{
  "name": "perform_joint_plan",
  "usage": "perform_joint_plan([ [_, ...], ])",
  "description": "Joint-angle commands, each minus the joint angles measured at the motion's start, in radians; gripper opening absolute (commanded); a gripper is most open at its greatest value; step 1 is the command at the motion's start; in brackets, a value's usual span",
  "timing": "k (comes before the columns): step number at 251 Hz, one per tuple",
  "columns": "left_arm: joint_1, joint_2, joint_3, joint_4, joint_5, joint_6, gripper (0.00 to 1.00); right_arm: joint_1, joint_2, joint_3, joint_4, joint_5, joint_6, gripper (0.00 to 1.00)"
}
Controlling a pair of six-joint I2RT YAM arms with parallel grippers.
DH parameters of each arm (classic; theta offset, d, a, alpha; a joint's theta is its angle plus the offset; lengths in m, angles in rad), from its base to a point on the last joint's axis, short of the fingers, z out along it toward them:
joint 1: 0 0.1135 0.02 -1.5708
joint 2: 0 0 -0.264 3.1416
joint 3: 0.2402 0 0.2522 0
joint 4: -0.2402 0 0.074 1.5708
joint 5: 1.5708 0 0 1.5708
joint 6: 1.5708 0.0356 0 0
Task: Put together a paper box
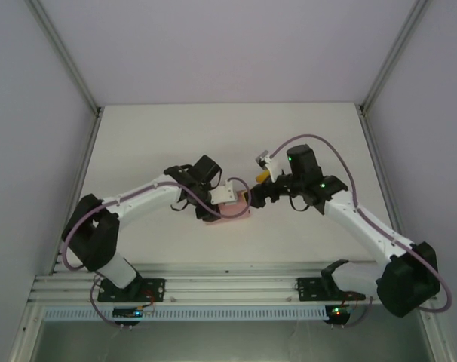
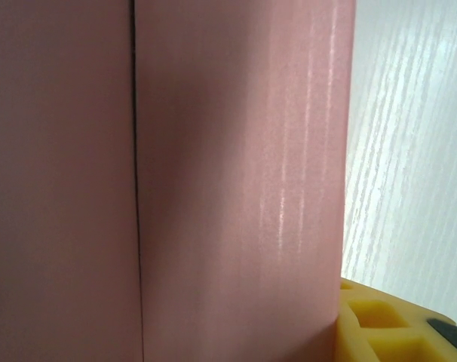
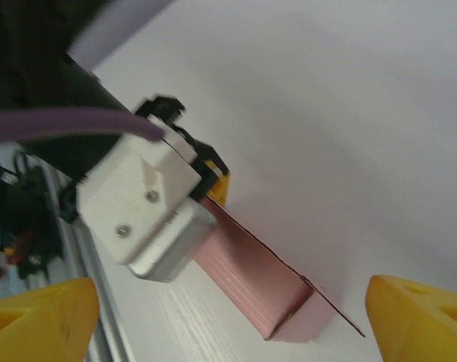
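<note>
The paper box point(image 1: 230, 213) is a small pink rectangular box lying on the white table between the two arms. My left gripper point(image 1: 227, 197) is shut on its left end. In the left wrist view the box's pink side point(image 2: 236, 188) shows a dark vertical seam and presses against one yellow fingertip point(image 2: 383, 324). In the right wrist view the box point(image 3: 251, 279) runs away from the camera, with a flap point(image 3: 323, 313) sticking out at its near end. My right gripper point(image 3: 228, 328) is open just right of the box, its yellow fingertips point(image 3: 40, 317) spread wide apart and touching nothing.
The table point(image 1: 138, 151) is bare white around the box. An aluminium rail point(image 1: 228, 290) carrying the arm bases runs along the near edge. Metal frame posts point(image 1: 66, 56) and pale walls enclose the left, right and far sides.
</note>
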Motion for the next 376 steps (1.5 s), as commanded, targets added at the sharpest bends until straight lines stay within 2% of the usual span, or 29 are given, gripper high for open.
perform_joint_plan([
  [1, -0.003, 0.034, 0.035, -0.068, 0.000, 0.019, 0.41, 0.004, 0.048, 0.047, -0.080, 0.054, -0.102, 0.88],
  [45, -0.004, 0.046, 0.040, -0.073, 0.022, 0.028, 0.41, 0.007, 0.121, 0.067, -0.122, 0.060, -0.162, 0.85],
  [104, -0.003, 0.037, 0.042, -0.071, 0.033, 0.033, 0.41, 0.005, 0.180, 0.083, -0.083, 0.065, -0.164, 0.62],
  [123, -0.003, 0.037, 0.040, -0.069, 0.034, 0.032, 0.41, 0.005, 0.207, 0.102, -0.114, 0.071, -0.164, 0.60],
  [142, -0.005, 0.041, 0.041, -0.066, 0.031, 0.031, 0.41, 0.006, 0.226, 0.116, -0.136, 0.072, -0.165, 0.46],
  [160, -0.004, 0.047, 0.045, -0.063, 0.024, 0.027, 0.41, 0.008, 0.235, 0.127, -0.149, 0.072, -0.155, 0.24],
  [176, -0.005, 0.050, 0.049, -0.061, 0.021, 0.024, 0.41, 0.011, 0.237, 0.139, -0.167, 0.071, -0.133, 0.15],
  [189, -0.005, 0.051, 0.050, -0.058, 0.018, 0.019, 0.41, 0.013, 0.238, 0.152, -0.187, 0.076, -0.099, 0.11],
  [234, -0.005, 0.054, 0.058, -0.046, 0.009, 0.008, 0.41, 0.024, 0.245, 0.198, -0.270, 0.090, 0.105, 0.06],
  [259, -0.006, 0.061, 0.063, -0.046, -0.002, 0.003, 0.41, 0.023, 0.258, 0.213, -0.327, 0.018, 0.228, 0.04],
  [327, -0.009, 0.084, 0.079, -0.046, -0.019, -0.012, 0.42, 0.024, 0.295, 0.222, -0.295, -0.104, 0.475, 0.02],
  [350, -0.009, 0.088, 0.084, -0.046, -0.019, -0.017, 0.42, 0.030, 0.287, 0.213, -0.226, -0.122, 0.547, 0.02],
  [376, -0.010, 0.089, 0.078, -0.033, -0.016, -0.018, 0.42, 0.050, 0.276, 0.186, -0.178, -0.086, 0.549, 0.03],
])
